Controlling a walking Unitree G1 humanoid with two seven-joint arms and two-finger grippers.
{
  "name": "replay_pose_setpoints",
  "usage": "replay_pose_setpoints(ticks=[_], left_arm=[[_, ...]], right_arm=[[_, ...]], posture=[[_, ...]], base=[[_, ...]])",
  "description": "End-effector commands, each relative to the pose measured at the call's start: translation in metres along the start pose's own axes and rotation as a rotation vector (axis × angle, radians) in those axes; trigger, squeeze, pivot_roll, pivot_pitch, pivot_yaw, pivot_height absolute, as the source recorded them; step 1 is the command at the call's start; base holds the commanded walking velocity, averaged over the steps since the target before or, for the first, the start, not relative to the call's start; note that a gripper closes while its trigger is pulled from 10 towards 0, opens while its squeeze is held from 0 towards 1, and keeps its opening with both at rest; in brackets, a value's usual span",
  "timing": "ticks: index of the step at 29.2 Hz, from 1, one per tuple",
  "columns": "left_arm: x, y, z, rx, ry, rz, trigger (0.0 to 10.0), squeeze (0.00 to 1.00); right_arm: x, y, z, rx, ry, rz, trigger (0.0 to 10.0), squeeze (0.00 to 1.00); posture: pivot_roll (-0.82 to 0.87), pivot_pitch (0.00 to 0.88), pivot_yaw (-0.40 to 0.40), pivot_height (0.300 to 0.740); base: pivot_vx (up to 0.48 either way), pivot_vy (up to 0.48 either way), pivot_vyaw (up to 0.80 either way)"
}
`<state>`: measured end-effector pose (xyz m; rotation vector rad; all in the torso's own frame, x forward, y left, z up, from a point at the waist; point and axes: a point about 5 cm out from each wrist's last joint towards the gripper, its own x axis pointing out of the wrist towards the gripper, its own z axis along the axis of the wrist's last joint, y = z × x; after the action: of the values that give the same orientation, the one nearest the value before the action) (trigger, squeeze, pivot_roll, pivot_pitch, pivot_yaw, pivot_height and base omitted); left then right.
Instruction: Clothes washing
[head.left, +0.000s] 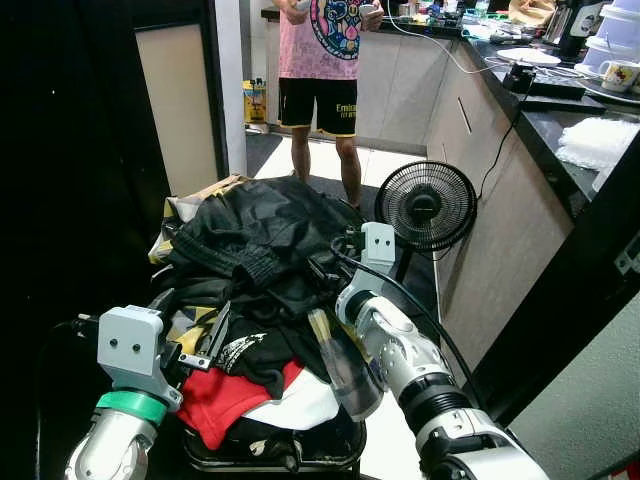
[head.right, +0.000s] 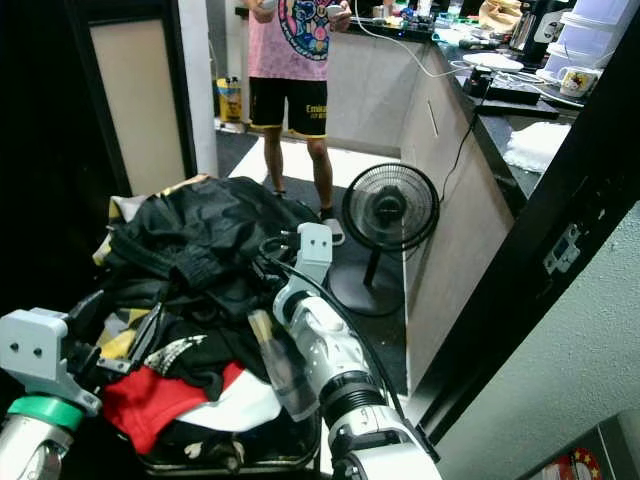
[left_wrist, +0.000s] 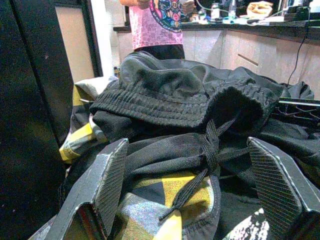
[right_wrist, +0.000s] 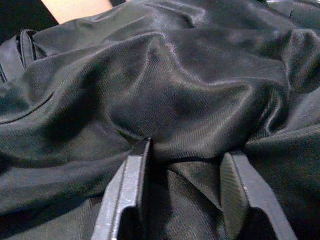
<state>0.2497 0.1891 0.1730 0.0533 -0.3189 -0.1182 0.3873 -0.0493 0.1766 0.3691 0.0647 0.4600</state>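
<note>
A black basket in front of me is heaped with clothes: a black garment on top, a red one and a white one at the near edge, and a yellow patterned piece. My right gripper is pressed into the black garment near the top of the heap, with its fingers still apart around the cloth. Over the heap's near left side, my left gripper hangs open, holding nothing.
A person in a pink shirt and black shorts stands beyond the basket. A black floor fan is at the right, beside a kitchen counter with dishes. A dark door closes off the left. Something of clear plastic lies by my right forearm.
</note>
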Motion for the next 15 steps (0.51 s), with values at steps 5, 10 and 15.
replay_pose_setpoints(ticks=[5,10,15], left_arm=[[0.000,0.000,-0.003,-0.003,0.018,0.003,10.0,0.00],[0.000,0.000,-0.003,-0.001,0.016,0.005,10.0,0.00],[0.000,0.000,-0.003,0.000,0.015,0.006,10.0,0.00]], right_arm=[[0.004,0.013,0.023,0.034,-0.088,0.064,0.0,0.00],[0.004,0.018,0.038,0.046,-0.138,0.089,0.0,0.00],[0.004,0.023,0.061,0.100,-0.209,0.116,0.0,0.00]], posture=[[0.08,0.046,-0.004,0.740],[0.08,0.045,-0.006,0.740],[0.08,0.046,-0.007,0.740]], base=[[0.000,0.000,0.00],[0.000,0.000,0.00],[0.000,0.000,0.00]])
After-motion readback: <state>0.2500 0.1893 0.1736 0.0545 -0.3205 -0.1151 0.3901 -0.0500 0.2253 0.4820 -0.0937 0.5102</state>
